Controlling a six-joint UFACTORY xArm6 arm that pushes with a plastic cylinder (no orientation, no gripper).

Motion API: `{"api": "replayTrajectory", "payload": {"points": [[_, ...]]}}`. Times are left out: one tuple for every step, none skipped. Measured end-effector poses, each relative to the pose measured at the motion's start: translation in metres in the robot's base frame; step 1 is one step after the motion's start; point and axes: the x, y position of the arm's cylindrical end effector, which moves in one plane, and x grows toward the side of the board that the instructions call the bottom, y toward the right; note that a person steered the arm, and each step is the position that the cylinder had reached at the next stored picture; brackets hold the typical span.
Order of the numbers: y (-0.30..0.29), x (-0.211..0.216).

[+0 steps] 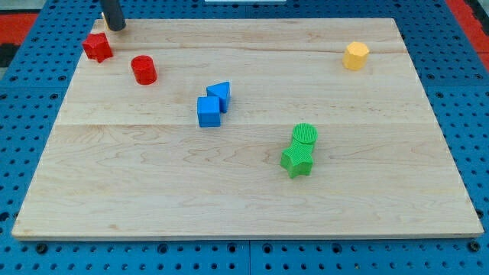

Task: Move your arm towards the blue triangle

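A: Nearest the camera: green star [296,162], touching a green cylinder [305,135]. Target?

B: Blue triangle [220,94], mid-board, touching the blue cube [208,111]. My tip [116,28] is at the top-left corner beside the red star [97,46], against a yellow block. Approach barely begun; next I'd sweep down-right, skirting the red cylinder [143,69].

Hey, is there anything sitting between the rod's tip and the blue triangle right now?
Nearly. My tip is at the board's top-left corner, just above the red star. The red cylinder sits close beside the straight line down-right to the blue triangle, so it may get nudged. The blue cube lies beyond.
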Motion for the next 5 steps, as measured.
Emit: {"api": "replayTrajectory", "payload": {"points": [[0.034,-0.017],[0.036,-0.017],[0.040,-0.018],[0.046,-0.017],[0.054,-0.017]]}}
